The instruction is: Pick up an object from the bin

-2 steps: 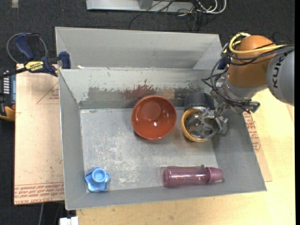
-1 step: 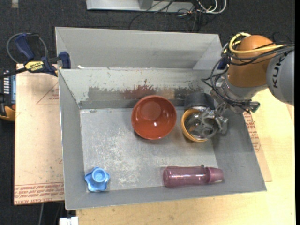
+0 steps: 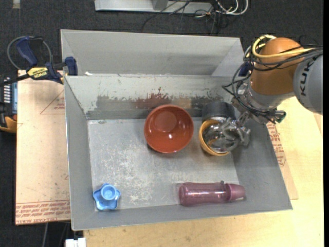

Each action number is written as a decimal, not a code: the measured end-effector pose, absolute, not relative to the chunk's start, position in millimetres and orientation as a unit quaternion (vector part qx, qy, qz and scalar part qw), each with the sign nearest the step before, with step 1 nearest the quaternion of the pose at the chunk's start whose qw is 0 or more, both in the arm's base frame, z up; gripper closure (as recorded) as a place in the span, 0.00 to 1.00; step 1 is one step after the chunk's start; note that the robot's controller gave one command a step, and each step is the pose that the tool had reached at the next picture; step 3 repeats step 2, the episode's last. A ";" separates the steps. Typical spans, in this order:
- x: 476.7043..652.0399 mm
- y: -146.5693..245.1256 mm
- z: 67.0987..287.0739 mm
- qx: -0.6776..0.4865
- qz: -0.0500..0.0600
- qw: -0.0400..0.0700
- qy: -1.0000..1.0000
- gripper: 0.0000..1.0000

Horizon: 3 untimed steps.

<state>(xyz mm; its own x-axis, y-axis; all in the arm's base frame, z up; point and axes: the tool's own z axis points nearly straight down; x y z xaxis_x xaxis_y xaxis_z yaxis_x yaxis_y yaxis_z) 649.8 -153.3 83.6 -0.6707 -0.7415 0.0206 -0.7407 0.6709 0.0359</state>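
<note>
While my jaws hang inside the small yellow bowl, right of the red bowl, I cannot tell their opening.

Glossy red bowl, scuffed metal bin

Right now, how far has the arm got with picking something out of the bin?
Done: the gripper is down at the small orange cup at the right of the bin. In hand: nothing lifted yet; the cup sits on the floor. Left: grasping and raising it. The red bowl, purple bottle and blue piece lie apart.
</note>
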 end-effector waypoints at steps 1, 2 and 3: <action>647.3 -151.3 109.1 0.405 -0.015 0.018 -0.914 1.00; 649.1 -150.7 143.9 0.405 -0.014 0.015 -0.914 1.00; 649.1 -150.7 143.9 0.405 -0.014 0.015 -0.914 1.00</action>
